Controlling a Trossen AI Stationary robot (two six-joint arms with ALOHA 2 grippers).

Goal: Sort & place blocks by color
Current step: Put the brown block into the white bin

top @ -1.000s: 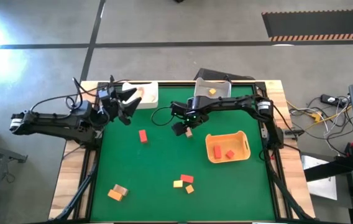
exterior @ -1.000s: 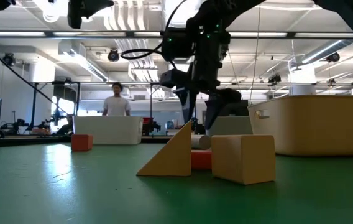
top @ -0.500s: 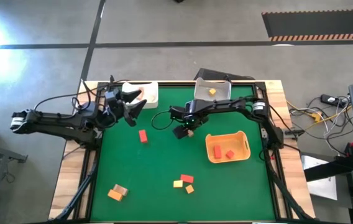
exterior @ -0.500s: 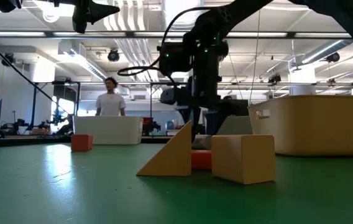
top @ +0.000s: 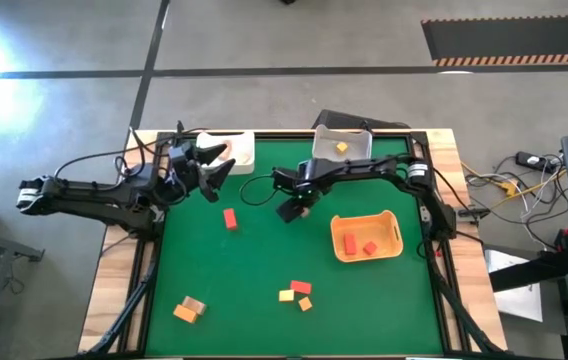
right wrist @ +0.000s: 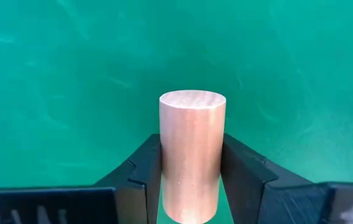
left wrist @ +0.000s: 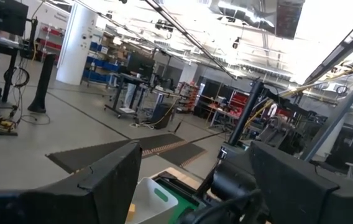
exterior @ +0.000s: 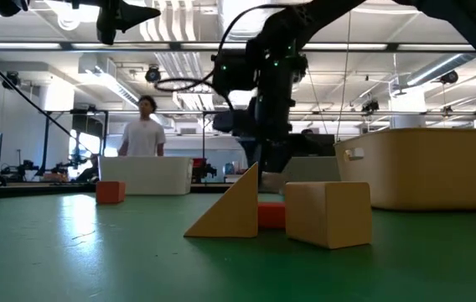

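Right wrist view shows a tan wooden cylinder [right wrist: 192, 155] lying on its side on the green mat [right wrist: 71, 74], squeezed between the two dark fingers [right wrist: 140, 171] of the right gripper [right wrist: 192, 186], which touch its sides low down. So that gripper looks closed on the cylinder, narrow but not fully shut.

The round side gives the flat pads little to bite, so the piece could twist or slip out on lifting, then roll away across the mat.

Beyond the gripper, towards the right arm's base, sits the orange tray [top: 392, 240] with red blocks; a careless swing might clip its rim.

The left gripper [top: 209, 165] waits wide open and empty near a white bin [top: 239, 150].
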